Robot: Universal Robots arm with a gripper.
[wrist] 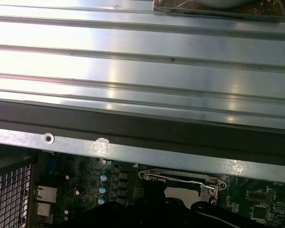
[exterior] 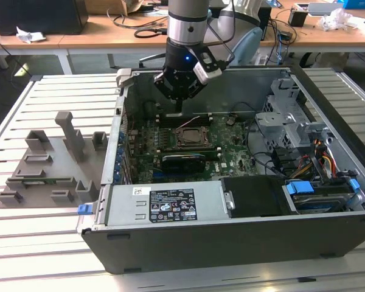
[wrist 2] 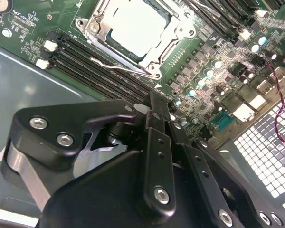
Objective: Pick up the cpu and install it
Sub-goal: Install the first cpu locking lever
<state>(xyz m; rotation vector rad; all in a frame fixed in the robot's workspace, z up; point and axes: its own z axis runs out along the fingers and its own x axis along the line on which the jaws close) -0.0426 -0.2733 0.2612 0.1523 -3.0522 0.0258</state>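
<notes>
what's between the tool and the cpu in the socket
In the second wrist view, dark memory slots and the socket's metal frame lie between the tool and the cpu.

The room is bright, with even light from above. In the exterior view the slatted surface shines pale, and the inside of the computer case looks darker. In the first wrist view, white glare spreads over the metal slats. In the second wrist view the black gripper looks dark and a little blurry up close.

Ext. high; wrist cams near socket
</notes>
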